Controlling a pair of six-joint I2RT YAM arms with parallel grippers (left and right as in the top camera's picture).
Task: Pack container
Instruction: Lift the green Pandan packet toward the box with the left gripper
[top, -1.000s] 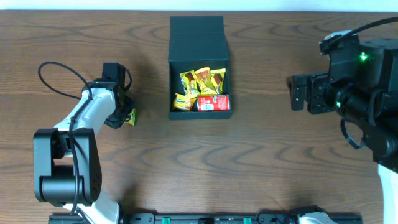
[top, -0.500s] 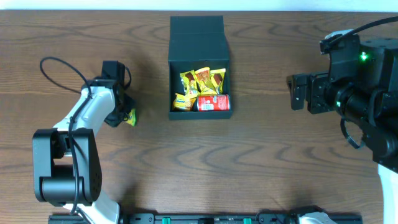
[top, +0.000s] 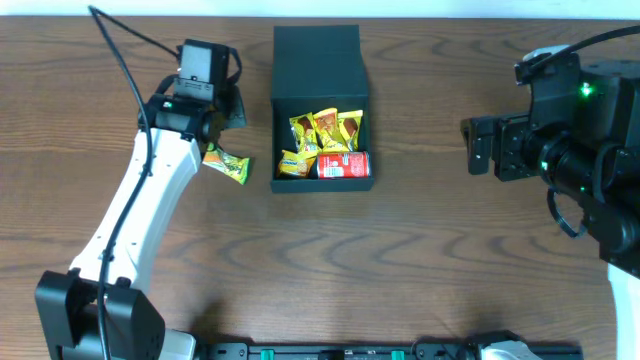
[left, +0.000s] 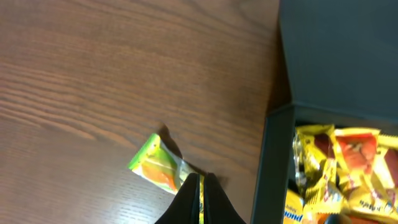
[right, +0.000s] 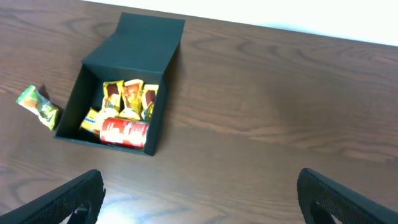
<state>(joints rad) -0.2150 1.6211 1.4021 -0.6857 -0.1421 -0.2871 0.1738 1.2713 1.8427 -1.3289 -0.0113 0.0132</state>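
Several yellow packets (top: 322, 135), one red can (top: 343, 166) inside open container (top: 320, 185)

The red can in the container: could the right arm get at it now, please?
Probably yes: the container stands open, the red can lies uncovered inside, and only bare table separates it from the open right tool.

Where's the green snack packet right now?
In the overhead view, the green snack packet lies on the table below the left pincer, just left of the dark box, outside it.

The container (top: 318, 55) looks matt cardboard, the packets (top: 325, 128) glossy foil, the table (top: 420, 250) grained wood.
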